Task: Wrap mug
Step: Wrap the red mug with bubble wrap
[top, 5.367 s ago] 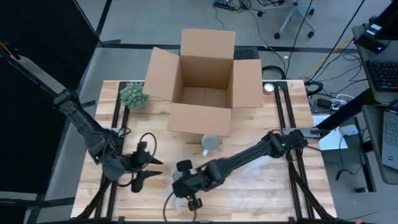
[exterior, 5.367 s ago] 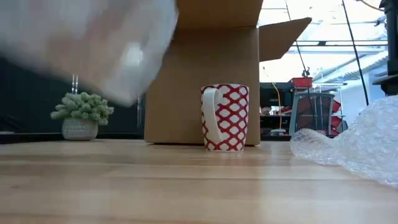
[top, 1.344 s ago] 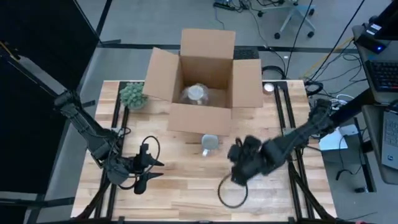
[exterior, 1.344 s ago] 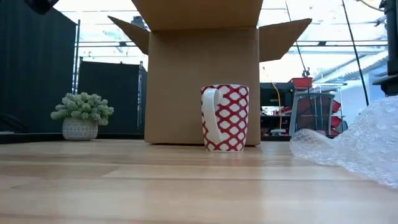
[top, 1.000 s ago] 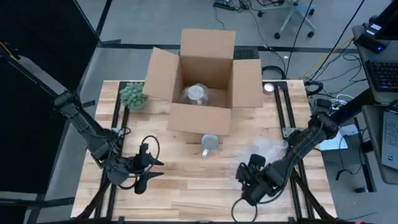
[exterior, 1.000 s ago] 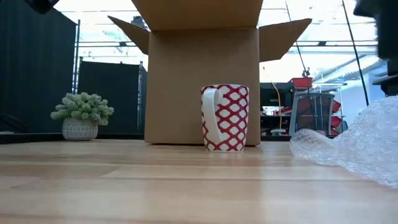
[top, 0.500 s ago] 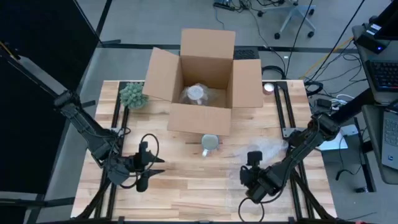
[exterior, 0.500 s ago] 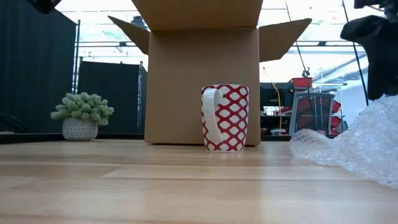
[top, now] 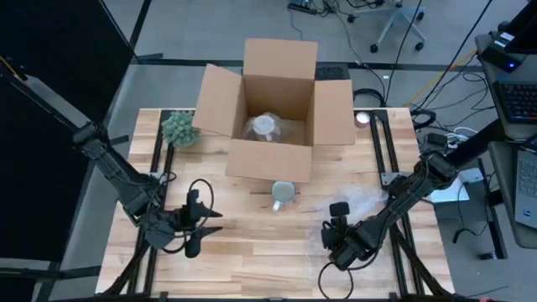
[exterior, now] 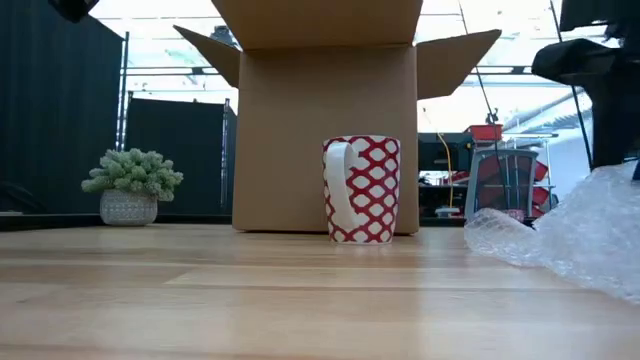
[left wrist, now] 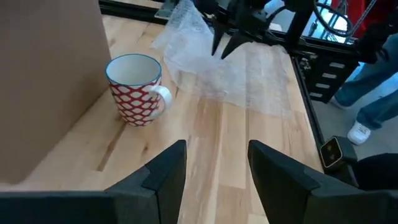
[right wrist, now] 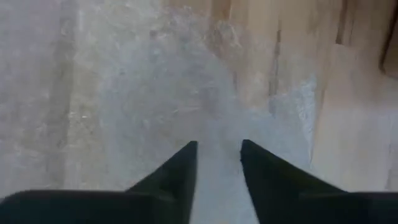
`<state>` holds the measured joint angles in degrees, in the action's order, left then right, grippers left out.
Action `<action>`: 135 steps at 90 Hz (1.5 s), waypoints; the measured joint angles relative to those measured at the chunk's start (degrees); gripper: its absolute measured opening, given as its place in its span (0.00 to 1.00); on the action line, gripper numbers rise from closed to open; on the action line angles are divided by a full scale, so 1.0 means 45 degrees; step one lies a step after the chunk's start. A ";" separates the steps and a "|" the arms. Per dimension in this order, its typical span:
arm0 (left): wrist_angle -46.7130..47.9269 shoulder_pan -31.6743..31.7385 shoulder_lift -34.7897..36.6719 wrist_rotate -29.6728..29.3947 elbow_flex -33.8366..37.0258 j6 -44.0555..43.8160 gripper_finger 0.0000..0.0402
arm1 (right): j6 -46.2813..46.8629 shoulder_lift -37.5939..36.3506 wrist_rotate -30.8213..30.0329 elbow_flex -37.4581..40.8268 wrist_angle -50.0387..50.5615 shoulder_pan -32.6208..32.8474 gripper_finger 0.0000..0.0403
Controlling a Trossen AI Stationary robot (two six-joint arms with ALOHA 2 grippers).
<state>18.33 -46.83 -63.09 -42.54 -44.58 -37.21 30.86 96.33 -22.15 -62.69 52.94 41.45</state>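
right gripper: the right gripper hangs low over the bubble wrap, fingers parted a moderate way and holding nothing; in the right wrist view both dark fingers point down at the sheet with a clear gap between them.
left gripper: the left gripper waits near the table's 8 o'clock corner, open and empty, its fingers aimed across the table toward the mug.
mug: the red-and-white patterned mug stands upright and bare on the wood, just in front of the cardboard box, at about 10 o'clock from the right gripper.
bubble wrap: it lies loose and rumpled on the table at 3 o'clock from the mug, near it but apart.
done so far: one wrapped bundle already sits inside the box; I cannot tell what is in it.
left to do: by my reading this mug is wholly unwrapped, so taking up the sheet, bringing it to the mug and folding it round all remain.
arm pose: the right arm reaches in from the table's 3 o'clock edge, bent down toward the sheet's near end.
elsewhere: a small potted plant stands at 9 o'clock from the box.
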 joint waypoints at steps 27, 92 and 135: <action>-0.0602 0.0073 -0.1893 0.0034 0.0005 0.0019 0.40 | -0.2976 0.0000 -0.1235 -0.0709 -0.3216 -0.0081 0.02; -0.3770 0.0936 -0.3684 0.1145 -0.0657 0.0743 0.40 | -0.7844 0.0387 -0.0165 -0.0920 -1.2253 -0.2444 0.01; -0.1699 0.0903 -0.2756 0.1310 -0.1117 0.1191 0.40 | -0.5186 0.2484 0.1098 -0.0920 -1.6074 -0.3889 0.01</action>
<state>10.68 -42.76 -75.49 -36.65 -49.60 -31.85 7.53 107.51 -17.21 -66.83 -19.39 23.95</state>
